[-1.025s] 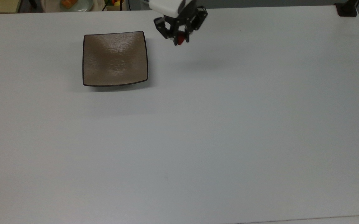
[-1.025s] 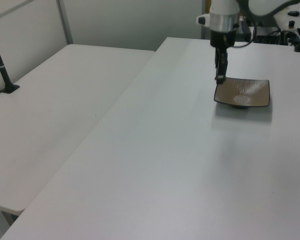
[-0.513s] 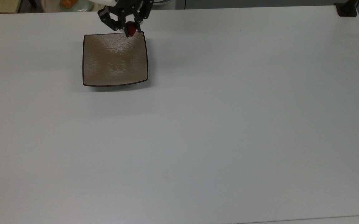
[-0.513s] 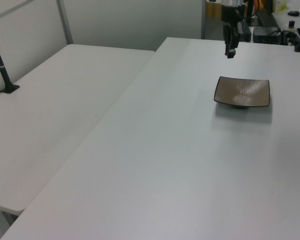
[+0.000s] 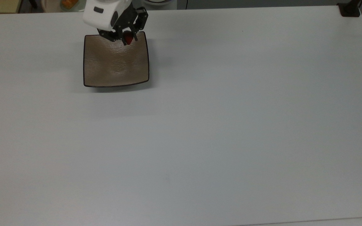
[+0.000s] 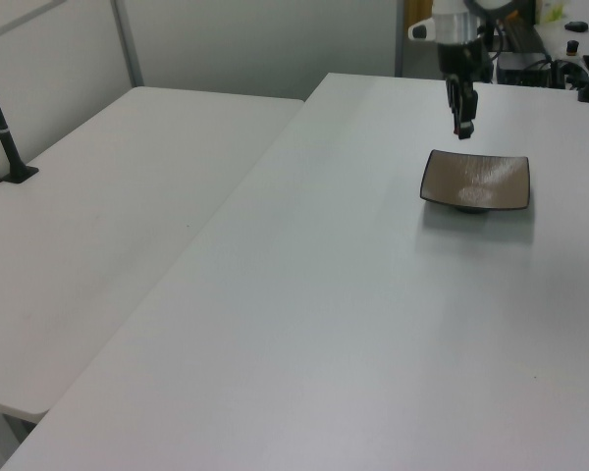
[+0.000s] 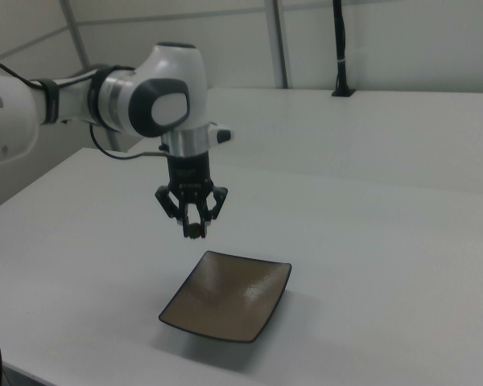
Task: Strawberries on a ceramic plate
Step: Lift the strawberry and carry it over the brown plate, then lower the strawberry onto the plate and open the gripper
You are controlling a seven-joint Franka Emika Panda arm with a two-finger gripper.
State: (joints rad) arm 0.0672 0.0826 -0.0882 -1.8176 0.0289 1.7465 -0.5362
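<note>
The ceramic plate is square, glossy tan-brown with a thin dark rim, and sits on the white table at the top view's upper left. My gripper hangs over the plate's far edge near its right corner, shut on the small red strawberry. In the left view the gripper is in the air just behind the plate. The right view has the gripper clearly above the plate, with the strawberry a dark lump between the fingertips, not touching the plate.
A black post base stands at the table's far right corner in the top view. A bowl with something orange lies beyond the table's far edge. A second white table adjoins at the left view's left, with a black pole.
The gripper carried the strawberry leftward in the top view, from beside the plate's right side to over its far edge. In the last half second it came down a little.
</note>
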